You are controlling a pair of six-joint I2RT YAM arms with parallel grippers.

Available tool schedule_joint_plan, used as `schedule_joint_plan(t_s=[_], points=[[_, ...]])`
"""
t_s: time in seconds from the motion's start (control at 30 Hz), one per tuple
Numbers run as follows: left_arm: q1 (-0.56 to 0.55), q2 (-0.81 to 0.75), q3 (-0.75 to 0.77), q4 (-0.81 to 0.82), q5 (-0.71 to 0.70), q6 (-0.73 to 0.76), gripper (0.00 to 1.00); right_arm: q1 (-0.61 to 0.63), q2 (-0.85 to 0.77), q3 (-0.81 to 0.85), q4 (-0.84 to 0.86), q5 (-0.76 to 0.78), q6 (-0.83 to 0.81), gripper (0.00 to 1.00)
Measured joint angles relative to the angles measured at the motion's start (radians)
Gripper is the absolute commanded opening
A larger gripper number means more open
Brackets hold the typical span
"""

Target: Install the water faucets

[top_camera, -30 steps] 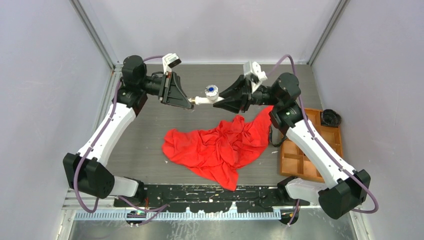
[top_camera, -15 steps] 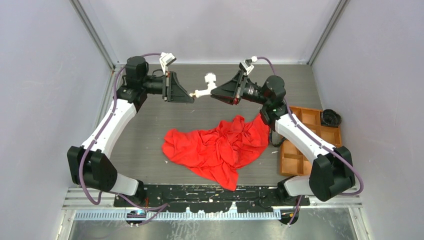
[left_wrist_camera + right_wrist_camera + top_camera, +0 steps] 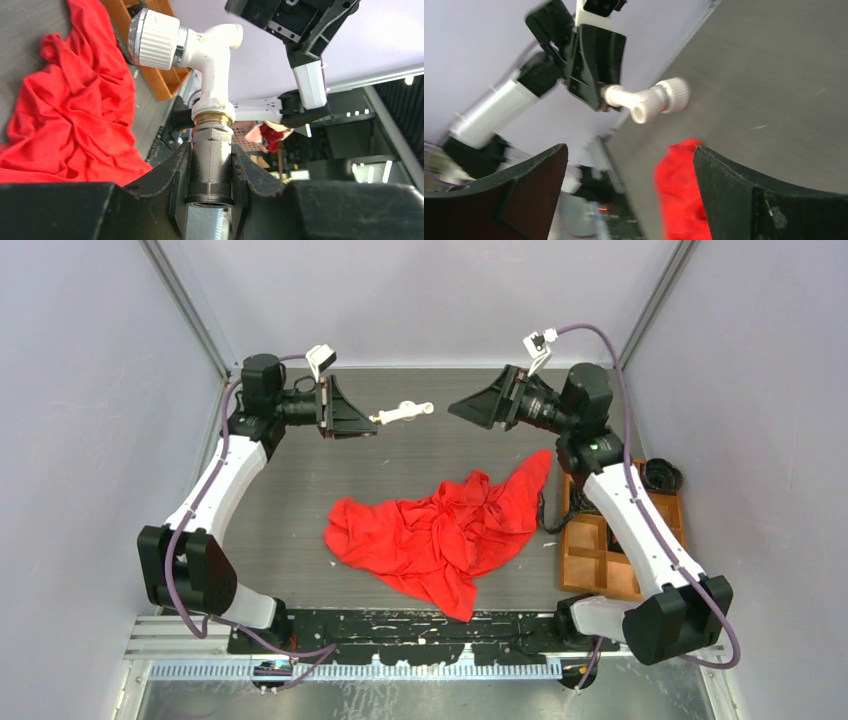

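Though well apart from right gripper [image 3: 452, 408], faucet [image 3: 402, 413] fast in left gripper [image 3: 372, 425].

Faucet [image 3: 402, 413] held above the far counter [image 3: 290, 500], cloth [image 3: 430, 535] and tray [image 3: 590, 560] nearer.
The faucet sticks out rightward from the left tool [image 3: 371, 423], clamped at its fitting end; the right tool [image 3: 452, 408] stands apart to its right, fingers spread. The cloth lies mid-counter, in front of both. The tray sits at the right edge, just right of the cloth, a coiled part [image 3: 662, 476] at its far corner.
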Motion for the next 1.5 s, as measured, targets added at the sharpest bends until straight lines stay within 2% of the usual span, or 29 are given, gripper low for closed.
schedule_joint_plan(t_s=[0.03,0.07,0.1,0.17,0.23,0.33,0.57,0.8,1.03,1.17,1.43,1.5], points=[[0.0,0.0,0.0,0.001,0.005,-0.021,0.0,-0.008,-0.001,0.035,-0.071,0.018,-0.112,1.0],[0.0,0.0,0.0,0.003,0.017,-0.047,0.0,-0.014,-0.021,0.056,-0.135,0.027,-0.298,1.0],[0.0,0.0,0.0,0.006,0.027,-0.071,0.0,-0.014,-0.024,0.056,-0.141,0.027,-0.317,1.0],[-0.002,-0.002,-0.003,0.019,0.045,-0.122,0.0,-0.001,-0.113,-0.081,-0.006,0.01,-0.521,1.0],[-0.005,-0.013,-0.019,0.075,0.063,-0.198,0.0,0.039,-0.232,-0.317,0.201,0.006,-0.697,1.0],[-0.006,-0.043,-0.054,0.168,0.078,-0.311,0.0,0.111,-0.264,-0.512,0.397,-0.008,-0.869,1.0],[-0.015,-0.12,-0.097,0.252,0.082,-0.424,0.0,0.122,-0.084,-0.417,0.541,-0.071,-1.053,1.0],[-0.019,-0.153,-0.101,0.254,0.088,-0.438,0.0,0.123,-0.058,-0.362,0.593,-0.168,-1.112,1.0],[-0.027,-0.153,-0.101,0.251,0.097,-0.423,0.0,0.123,0.03,-0.224,0.525,-0.28,-1.052,1.0],[-0.042,-0.153,-0.101,0.251,0.1,-0.415,0.0,0.129,0.046,-0.21,0.534,-0.314,-1.022,1.0],[-0.059,-0.153,-0.102,0.251,0.115,-0.407,0.0,0.152,0.122,-0.188,0.621,-0.32,-0.934,0.99],[-0.062,-0.153,-0.102,0.251,0.118,-0.401,0.0,0.158,0.136,-0.188,0.677,-0.319,-0.888,0.94]])
